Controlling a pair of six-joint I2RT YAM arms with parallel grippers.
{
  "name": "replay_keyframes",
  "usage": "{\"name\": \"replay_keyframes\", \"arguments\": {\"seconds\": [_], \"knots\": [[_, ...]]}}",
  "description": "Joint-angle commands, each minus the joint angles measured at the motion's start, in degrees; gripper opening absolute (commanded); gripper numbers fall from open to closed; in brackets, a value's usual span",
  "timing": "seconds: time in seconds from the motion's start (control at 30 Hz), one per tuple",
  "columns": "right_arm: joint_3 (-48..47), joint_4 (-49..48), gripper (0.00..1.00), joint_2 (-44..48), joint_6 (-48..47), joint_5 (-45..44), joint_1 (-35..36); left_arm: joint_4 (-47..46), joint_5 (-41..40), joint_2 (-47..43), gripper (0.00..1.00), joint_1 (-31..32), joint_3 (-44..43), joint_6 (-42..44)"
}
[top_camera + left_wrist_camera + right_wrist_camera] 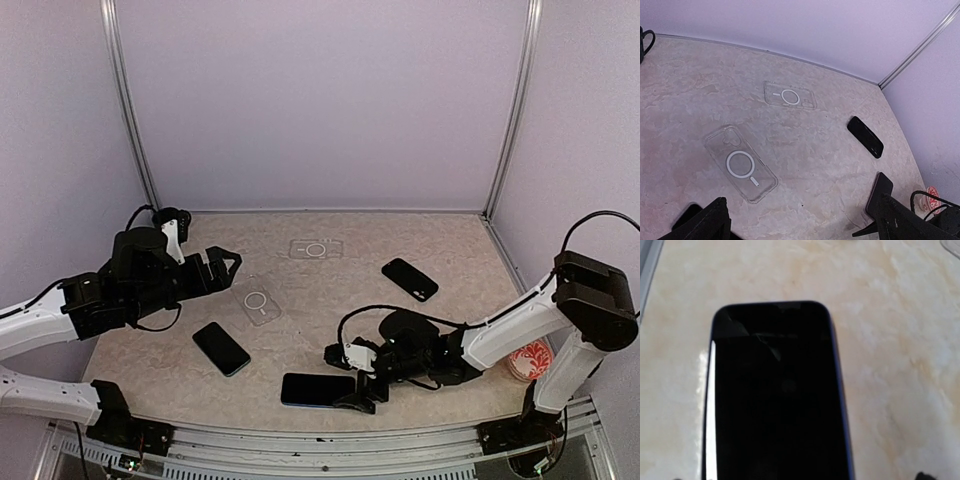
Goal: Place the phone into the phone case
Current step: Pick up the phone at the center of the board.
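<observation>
Three dark phones lie flat on the table: one near the front middle [315, 389], one front left [221, 348], one right of centre [409, 279]. Two clear phone cases with white rings lie nearby, one mid-left [259, 301] [740, 162] and one further back [316, 248] [789, 96]. My right gripper [351, 380] is low and open, its jaws on either side of the right end of the front phone [775, 395], which fills the right wrist view. My left gripper [222, 265] [805, 231] hangs open and empty above the table, left of the nearer case.
A red-and-white round object [528, 358] sits by the right arm's base. The right arm's cable [365, 312] loops over the table near the front phone. Purple walls close off the back and both sides.
</observation>
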State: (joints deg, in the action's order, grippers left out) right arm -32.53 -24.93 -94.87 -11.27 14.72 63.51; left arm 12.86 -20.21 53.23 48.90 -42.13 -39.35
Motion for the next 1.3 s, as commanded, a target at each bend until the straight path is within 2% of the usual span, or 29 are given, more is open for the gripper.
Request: {"name": "replay_keyframes", "arguments": {"seconds": [0.0,0.2,0.47,0.77,1.03,1.27], "knots": [[1.4,-4.3,0.99,-2.0,-0.2,2.3,-0.3,-0.6,-2.3,-1.4,0.99,-0.1,-0.5,0.9],[3.7,-7.8,0.99,-3.2,0.7,3.9,-0.3,-0.8,-3.7,-4.6,0.99,-2.0,-0.8,0.7],[2.9,-8.8,0.99,-6.9,1.2,4.0,-0.3,0.4,1.8,-4.7,0.99,-7.6,-0.6,-0.3],[3.1,-10.7,0.99,-9.8,2.0,3.3,-0.5,-1.7,4.7,-4.4,0.99,-8.6,0.6,-1.3],[2.6,-10.5,0.92,-11.1,2.8,3.9,-0.9,-1.5,4.5,-4.3,0.99,-8.6,0.3,-1.7],[2.3,-10.7,0.81,-12.3,2.8,3.9,-0.9,-1.1,4.4,-5.3,0.99,-8.6,0.6,-1.8]]}}
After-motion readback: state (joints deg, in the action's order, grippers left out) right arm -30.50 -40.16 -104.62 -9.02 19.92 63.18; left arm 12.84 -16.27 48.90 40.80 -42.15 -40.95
